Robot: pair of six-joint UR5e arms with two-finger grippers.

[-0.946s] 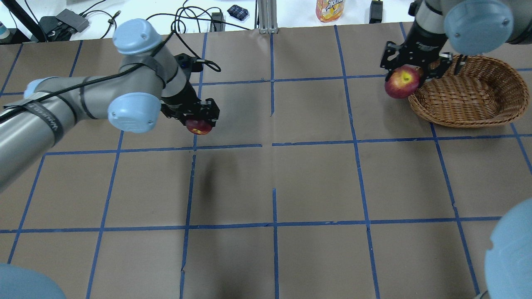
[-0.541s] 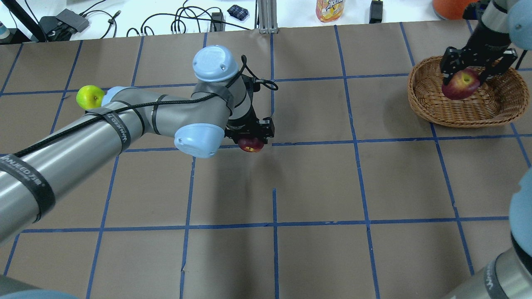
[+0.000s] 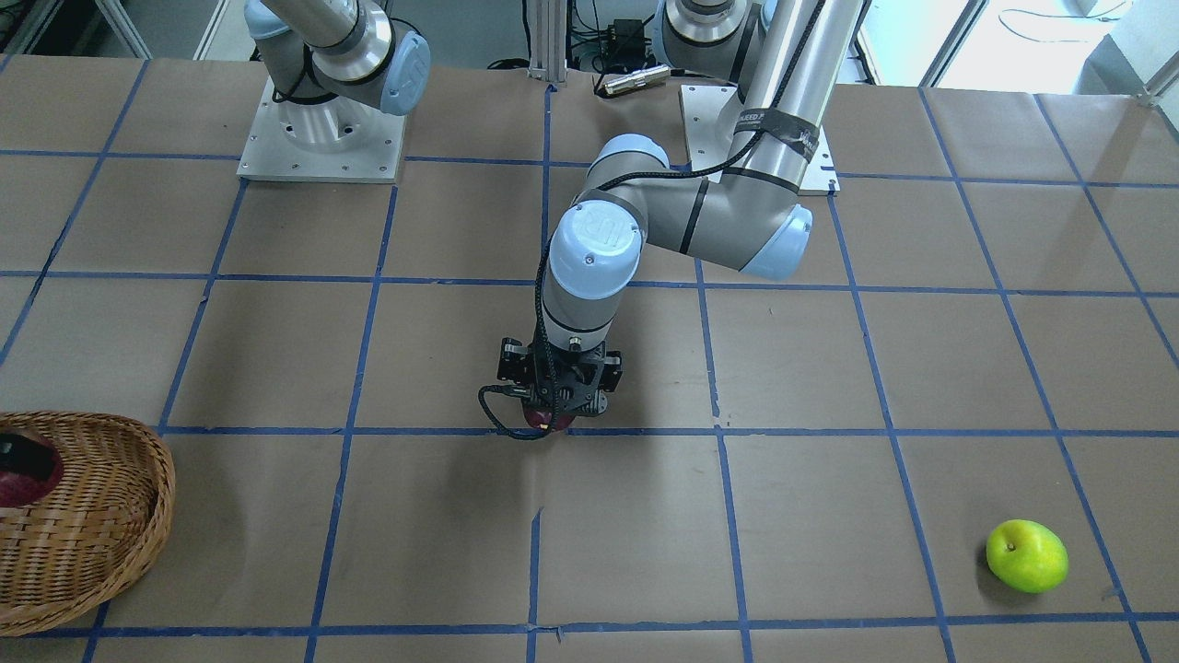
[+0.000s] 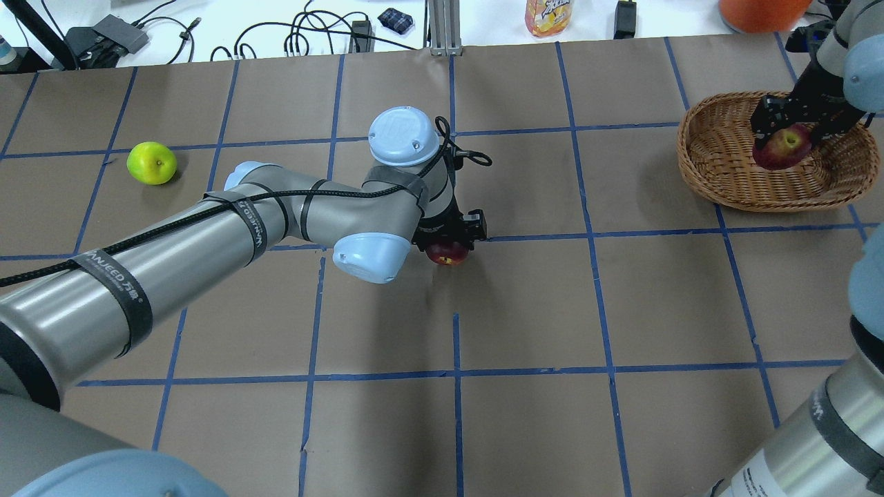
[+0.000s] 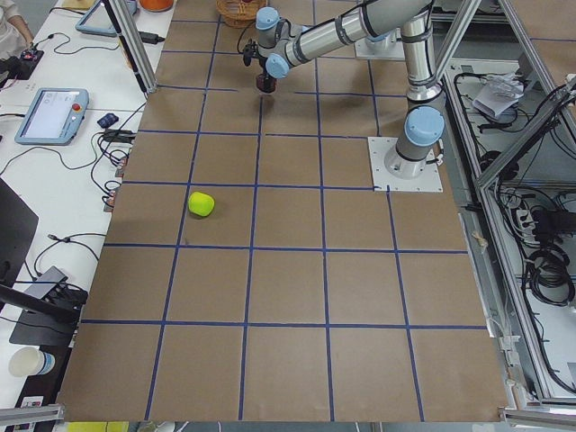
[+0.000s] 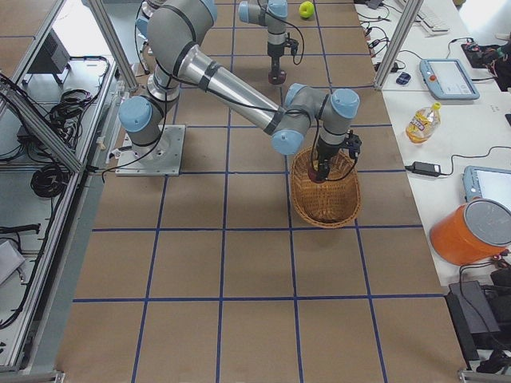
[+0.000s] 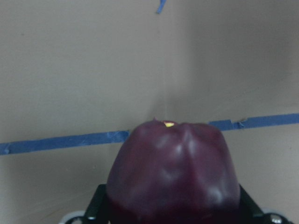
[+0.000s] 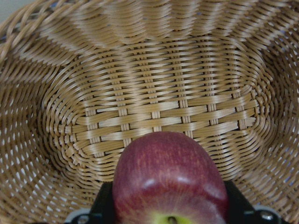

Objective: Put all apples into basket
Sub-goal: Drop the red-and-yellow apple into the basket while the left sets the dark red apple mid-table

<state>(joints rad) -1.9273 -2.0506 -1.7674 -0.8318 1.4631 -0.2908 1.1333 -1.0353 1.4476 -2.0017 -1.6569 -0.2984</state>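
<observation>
Altogether three apples (image 4: 447,252) (image 4: 782,146) (image 4: 151,163) — two gripped (one over the basket (image 4: 718,166)), one loose.

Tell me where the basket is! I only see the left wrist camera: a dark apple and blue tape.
Observer: The basket is at the robot's right end of the table. Your dark apple is near the middle.
Operator: Is an apple in it?
Observer: The right gripper holds a red apple over the basket's floor, not yet let go.
Operator: Are there more?
Observer: One green apple lies alone on the table at the robot's left end.
</observation>
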